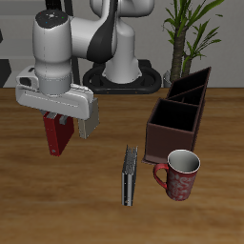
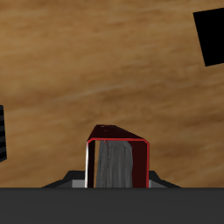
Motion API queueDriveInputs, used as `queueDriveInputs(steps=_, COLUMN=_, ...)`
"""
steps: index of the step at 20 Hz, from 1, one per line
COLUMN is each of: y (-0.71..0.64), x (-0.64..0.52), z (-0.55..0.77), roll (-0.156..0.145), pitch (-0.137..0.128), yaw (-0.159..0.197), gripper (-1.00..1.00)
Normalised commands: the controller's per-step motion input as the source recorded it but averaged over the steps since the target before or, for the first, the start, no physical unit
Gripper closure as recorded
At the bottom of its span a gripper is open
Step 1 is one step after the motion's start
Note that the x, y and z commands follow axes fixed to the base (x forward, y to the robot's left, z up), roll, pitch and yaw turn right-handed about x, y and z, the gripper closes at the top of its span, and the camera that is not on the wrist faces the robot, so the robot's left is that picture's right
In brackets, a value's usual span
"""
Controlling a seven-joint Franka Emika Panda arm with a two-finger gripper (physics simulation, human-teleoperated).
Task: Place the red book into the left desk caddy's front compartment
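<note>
Clamped between the claw's [image 1: 59, 122] two fingers is the red book [image 1: 60, 137] — held upright, its lower part hanging below the fingertips, clear of the table [image 1: 57, 205]. Claw and book sit over the wooden tabletop, well apart from the caddy [image 1: 179, 119], which stands across the table toward the robot's left. From the wrist view the book [image 2: 118, 162] shows end-on: a dark-red cover wrapping pale grey page edges, close up against the camera, with brown wood grain beyond it. The fingertips themselves show in that view on either side of the book, just above the dark band of the claw body.

The caddy is a dark reddish-brown box with black-lined, open-topped compartments and taller slanted dividers rising at its rear; the compartment nearest the table's front edge has nothing visible in it. Touching or just beside the caddy's front corner stands a red mug [image 1: 179, 175] with a pale rim, nearer the table's front edge. Between the mug and the held book, a dark book [image 1: 129, 175] with a blue-grey spine stands on edge on the table — near the mug, apart from the claw. Behind the caddy, at the table's back, a potted plant [image 1: 187, 29] rises beside the robot's base [image 1: 122, 71].
</note>
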Motion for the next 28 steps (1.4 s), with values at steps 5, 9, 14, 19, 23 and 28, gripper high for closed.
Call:
queueDriveInputs(steps=5, y=0.17, x=-0.52, z=0.22, roll=-0.009, pitch=-0.022, yaw=0.003, gripper=1.0)
queueDriveInputs(steps=9, y=0.18, x=-0.52, z=0.16, roll=-0.045, pitch=-0.034, yaw=0.005, gripper=1.0)
queueDriveInputs(steps=14, y=0.21, x=-0.47, z=0.15, roll=-0.038, pitch=-0.043, yaw=0.019, gripper=1.0)
queueDriveInputs(steps=19, y=0.17, x=-0.35, z=0.13, roll=-0.021, pitch=-0.043, yaw=0.001, gripper=1.0)
queueDriveInputs(steps=23, y=0.22, x=-0.44, z=0.17, roll=0.0, pitch=-0.046, yaw=0.009, gripper=1.0)
queueDriveInputs(steps=28, y=0.17, x=-0.32, z=0.03, roll=-0.018, pitch=-0.019, yaw=-0.015, gripper=1.0)
